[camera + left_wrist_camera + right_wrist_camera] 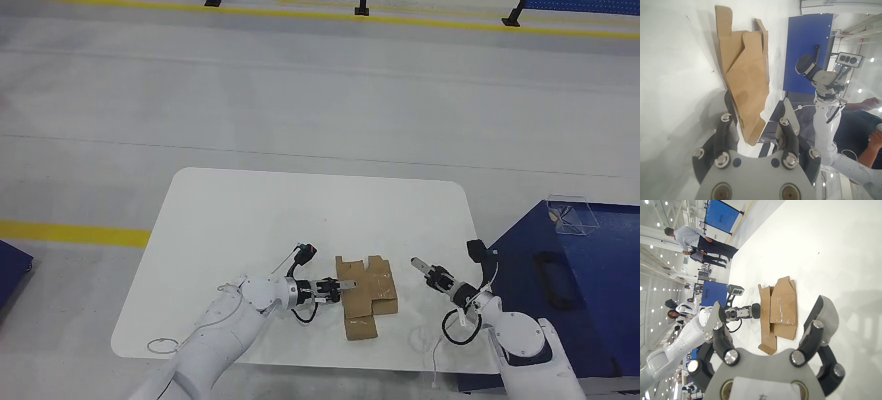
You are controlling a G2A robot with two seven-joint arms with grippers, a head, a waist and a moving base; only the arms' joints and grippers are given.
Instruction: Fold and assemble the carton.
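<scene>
Currently flat on the white table point(250, 210), toward its near edge: a brown cardboard carton point(365, 295), flattened, flaps jutting out (strip of clear tape across one panel). At the carton's left edge, low over the tabletop: the left gripper point(348, 286). Gapes wide, with the cardboard's rim between its fingers point(789, 111), yet pinches nothing. Off to the carton's right, apart from it: the right gripper point(418, 265). Gapes wide too, holds nothing, faces the cardboard. Beyond the table's right side: a blue cabinet point(600, 320) with a black handle.
</scene>
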